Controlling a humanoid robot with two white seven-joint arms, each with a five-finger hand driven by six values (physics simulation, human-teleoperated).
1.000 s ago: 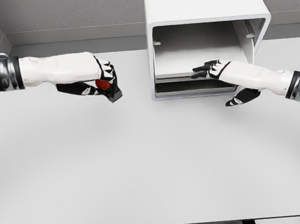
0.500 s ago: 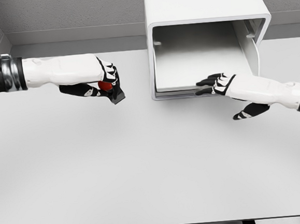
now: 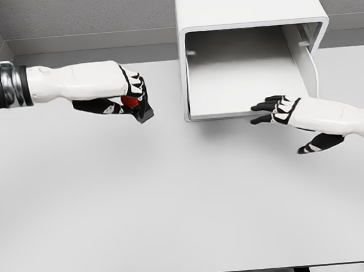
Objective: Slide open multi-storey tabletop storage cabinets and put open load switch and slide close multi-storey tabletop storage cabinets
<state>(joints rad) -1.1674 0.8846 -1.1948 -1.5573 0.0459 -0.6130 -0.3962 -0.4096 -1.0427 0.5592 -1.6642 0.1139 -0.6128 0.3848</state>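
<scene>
White table [image 3: 175, 206]: left robot hand [image 3: 125, 96] grips load switch [image 3: 135, 105]; right robot hand [image 3: 281, 109], fingers extended, touches drawer [image 3: 246, 74].

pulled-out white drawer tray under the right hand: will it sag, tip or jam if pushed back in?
The white drawer tray looks like a rigid flat panel, so it probably won't sag. It sits level inside the white box cabinet, so tipping seems unlikely. The right hand rests at its front edge toward the right, so an off-centre push might skew it.

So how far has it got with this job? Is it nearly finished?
About a third in. Done: the drawer of the white cabinet is slid out, with the right hand at its front edge. In hand: the left hand grips the red and black load switch above the table. Left: placing the switch inside and sliding the drawer shut.
</scene>
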